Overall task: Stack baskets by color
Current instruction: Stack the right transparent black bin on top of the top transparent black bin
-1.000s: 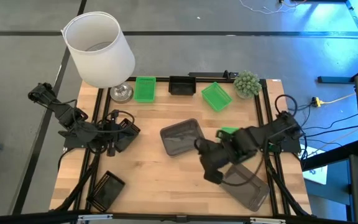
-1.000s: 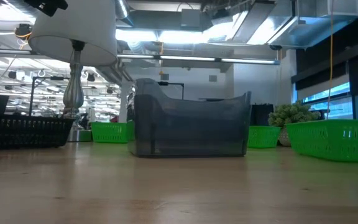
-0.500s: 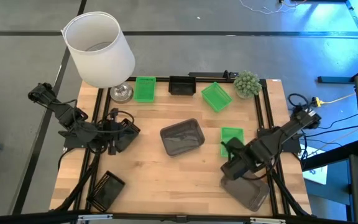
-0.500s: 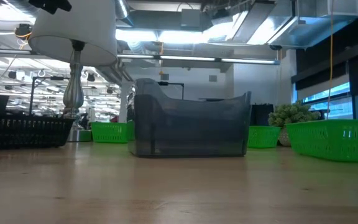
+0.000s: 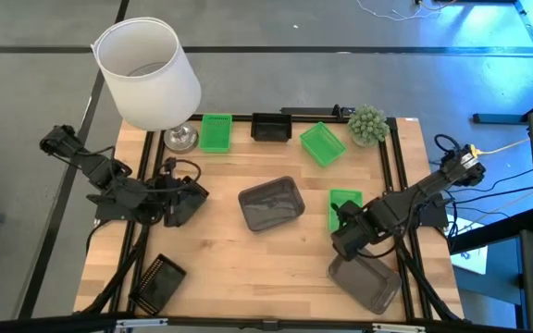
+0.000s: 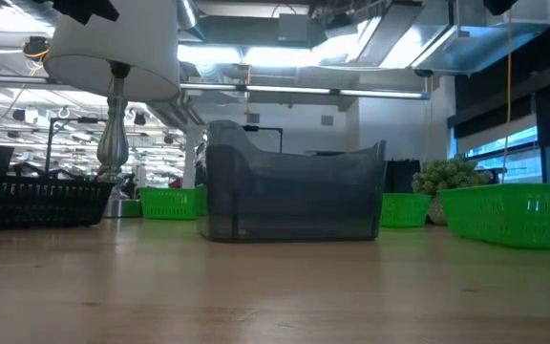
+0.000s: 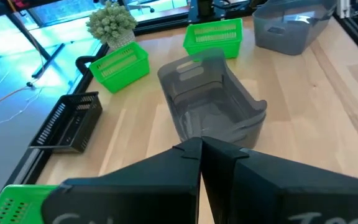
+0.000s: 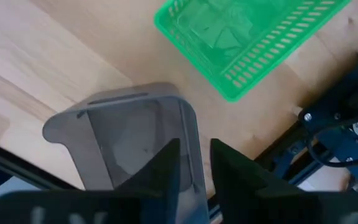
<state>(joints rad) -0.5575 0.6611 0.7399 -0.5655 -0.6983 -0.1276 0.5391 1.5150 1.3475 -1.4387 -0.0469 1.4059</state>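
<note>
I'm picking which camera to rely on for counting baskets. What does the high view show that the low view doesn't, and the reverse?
Only the high view shows both arms: the left gripper, shut, at the table's left side, and the right gripper above the grey basket near the front right corner. It also shows the black basket at the front left corner.

Only the low view shows the room behind the table.

Both show the central grey basket, green baskets, the lamp and the plant ball.

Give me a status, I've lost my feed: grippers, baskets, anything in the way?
Left gripper shut, idle at table's left. Right gripper open, above wall of near-right grey basket. Second grey basket mid-table, nothing stacked. Green basket close beside right arm.
</note>
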